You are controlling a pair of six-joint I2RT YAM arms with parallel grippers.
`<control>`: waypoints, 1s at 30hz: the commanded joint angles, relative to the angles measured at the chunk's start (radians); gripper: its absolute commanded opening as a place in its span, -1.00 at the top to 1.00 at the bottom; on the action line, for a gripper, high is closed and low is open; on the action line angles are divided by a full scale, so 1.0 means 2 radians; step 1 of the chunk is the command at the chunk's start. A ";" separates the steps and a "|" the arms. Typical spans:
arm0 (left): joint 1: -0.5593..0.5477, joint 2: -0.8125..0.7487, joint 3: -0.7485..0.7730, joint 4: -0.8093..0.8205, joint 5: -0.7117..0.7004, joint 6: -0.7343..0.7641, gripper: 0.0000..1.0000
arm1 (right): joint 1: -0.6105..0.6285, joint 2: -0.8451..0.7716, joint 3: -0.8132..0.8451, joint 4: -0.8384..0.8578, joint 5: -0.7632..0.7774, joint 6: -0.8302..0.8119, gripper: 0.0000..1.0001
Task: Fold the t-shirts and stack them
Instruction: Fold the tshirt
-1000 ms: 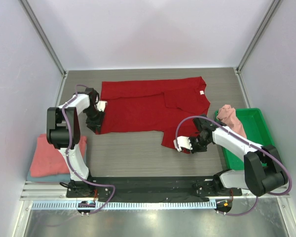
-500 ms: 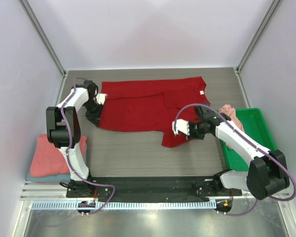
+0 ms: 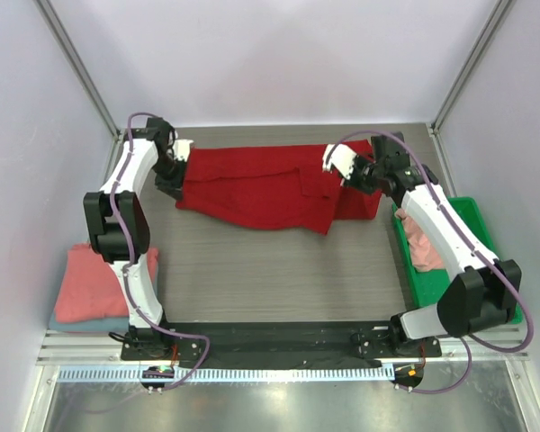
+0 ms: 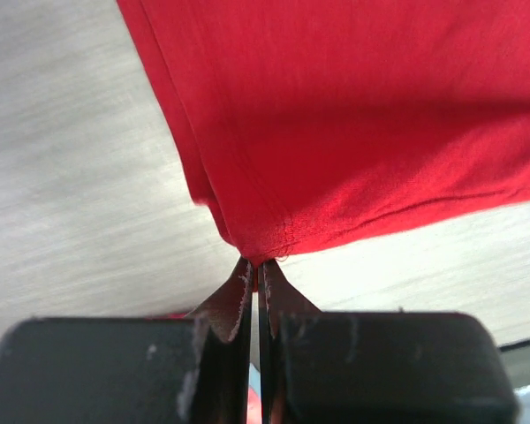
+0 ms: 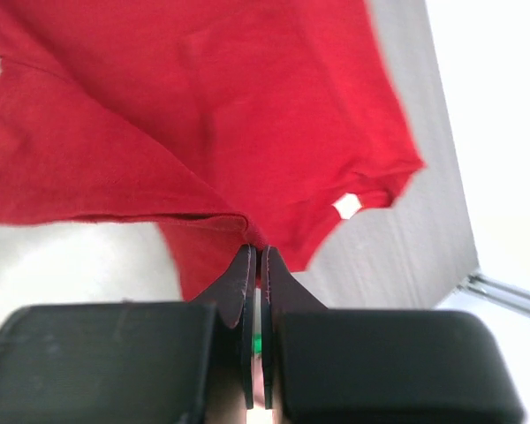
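Red cloth is spreading across the far middle of the table (image 3: 270, 270) in the overhead view. The deep red t-shirt (image 3: 252, 189) is lying partly doubled over, to the left of the green tray (image 3: 475, 212). The left gripper (image 3: 175, 167) is pinching the shirt's end farthest from the tray. The right gripper (image 3: 340, 164) is holding the shirt's near edge, towards the tray end, lifted over the rest of the shirt. A salmon-pink t-shirt (image 3: 423, 250) is lying crumpled inside the tray. Well across from the tray, at the near left, a folded salmon-pink shirt (image 3: 94, 281) is sitting on a pale blue-grey shirt (image 3: 88, 322).

Through the left wrist camera I am seeing the left gripper (image 4: 258, 276) with its fingers pressed together on a bunched hem corner of the deep red t-shirt (image 4: 362, 115).

Through the right wrist camera I am watching the right gripper (image 5: 256, 258) clamping a folded edge of the deep red t-shirt (image 5: 194, 106), fingers together. The white neck label (image 5: 344, 207) is showing beyond them.
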 commanded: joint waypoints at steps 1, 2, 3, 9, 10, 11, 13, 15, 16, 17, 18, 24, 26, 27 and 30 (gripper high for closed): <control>0.002 0.012 0.053 -0.016 0.008 0.002 1.00 | -0.016 0.031 0.058 0.046 0.012 0.025 0.97; 0.002 0.020 0.061 -0.020 0.008 0.001 1.00 | -0.022 0.037 0.064 0.050 0.014 0.026 0.97; 0.017 0.024 0.079 -0.022 0.008 0.002 0.99 | -0.024 0.042 0.070 0.054 0.015 0.027 0.97; 0.021 0.051 0.134 -0.022 0.006 -0.008 1.00 | -0.035 0.083 0.111 0.074 0.023 0.037 0.97; 0.022 0.054 0.141 -0.022 0.006 -0.009 0.99 | -0.035 0.088 0.115 0.079 0.025 0.039 0.98; 0.022 0.057 0.152 -0.019 0.005 -0.011 0.99 | -0.035 0.092 0.117 0.083 0.027 0.041 0.97; 0.022 0.068 0.162 -0.018 0.004 -0.013 0.99 | -0.035 0.105 0.121 0.088 0.030 0.046 0.98; 0.022 0.075 0.175 -0.018 0.003 -0.013 1.00 | -0.036 0.118 0.128 0.096 0.032 0.048 0.97; 0.022 0.082 0.178 -0.018 0.002 -0.013 1.00 | -0.036 0.125 0.133 0.101 0.033 0.051 0.98; 0.022 0.085 0.182 -0.017 0.002 -0.013 0.99 | -0.036 0.129 0.135 0.104 0.034 0.053 0.97; 0.022 0.090 0.190 -0.017 0.002 -0.013 0.99 | -0.037 0.134 0.138 0.107 0.036 0.054 0.98; 0.022 0.124 0.224 -0.010 -0.003 -0.016 0.99 | -0.042 0.188 0.176 0.126 0.047 0.072 0.97; 0.021 0.142 0.240 -0.008 -0.007 -0.015 1.00 | -0.045 0.210 0.191 0.132 0.049 0.074 0.98; 0.022 0.149 0.248 -0.006 -0.008 -0.015 1.00 | -0.046 0.217 0.196 0.136 0.050 0.076 0.98; 0.022 0.179 0.277 -0.002 -0.011 -0.011 1.00 | -0.049 0.256 0.223 0.146 0.051 0.081 0.97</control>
